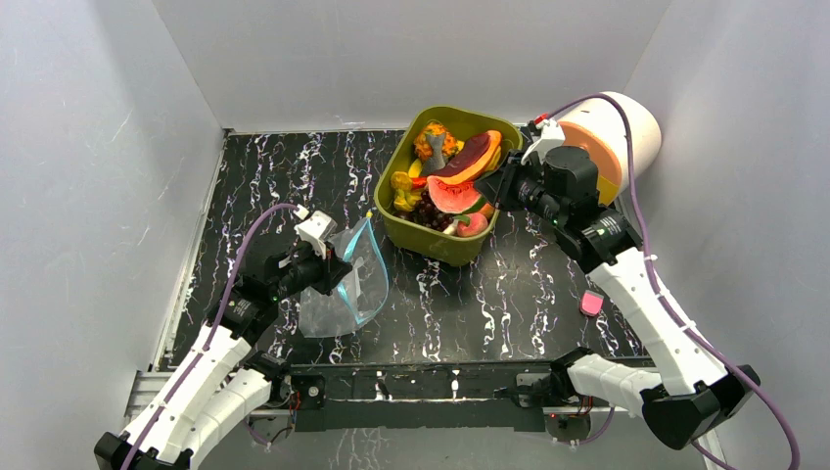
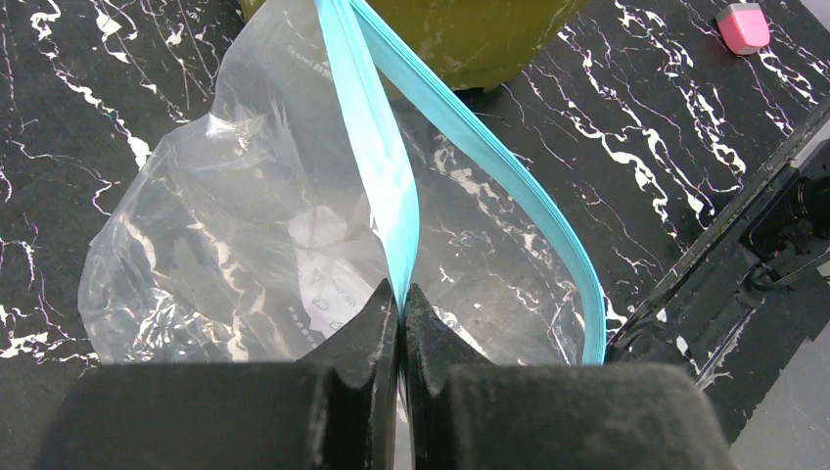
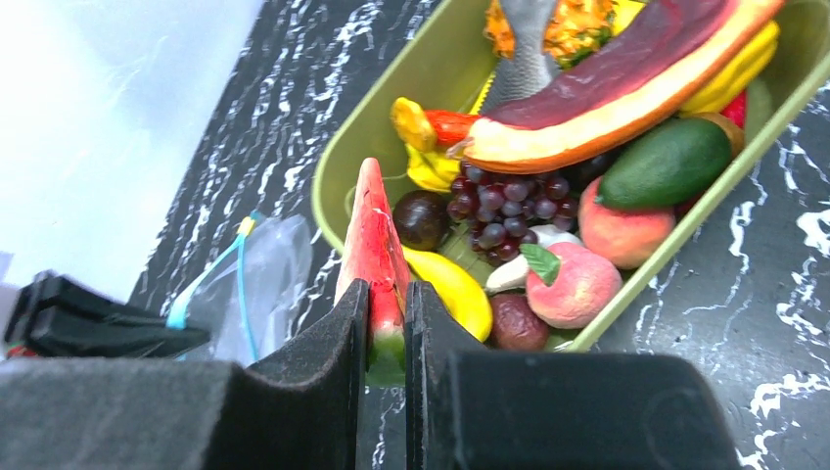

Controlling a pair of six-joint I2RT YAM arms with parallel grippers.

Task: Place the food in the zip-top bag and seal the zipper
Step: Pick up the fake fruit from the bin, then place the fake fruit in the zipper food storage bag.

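Food [image 1: 442, 168]: small, colourful plastic toy pieces heaped in an olive-green rectangular tub [image 1: 438, 247] on a black, white-veined table [image 1: 274, 176]. One piece, a red watermelon wedge with a green rind [image 3: 374, 245], is clamped by its rind end between the closed fingers of the right gripper [image 3: 387, 294], above the tub's near right part. Whether the wedge touches the pieces beneath cannot be told.

The rest of the food in the tub includes a bunch of dark purple grapes [image 3: 499, 206], a yellow banana [image 3: 452, 286], a pink peach [image 3: 579, 284], a green avocado [image 3: 666, 162] and a long maroon-and-orange slice [image 3: 626, 78] lying across the top.

A clear, floppy zip-top bag [image 2: 245, 225] hangs from the left gripper, left of the tub and nearer the arm bases. Its teal-blue zipper strip [image 2: 377, 147] edges the mouth, which gapes with its two lips apart. The left gripper [image 2: 401, 294] is pinched tight on one lip, and the other lip curves away to the side.

A small pink object [image 1: 591, 303] lies on the table right of the tub, towards the bases. A white cylinder with an orange face [image 1: 612, 132] stands near the tub's far right corner.
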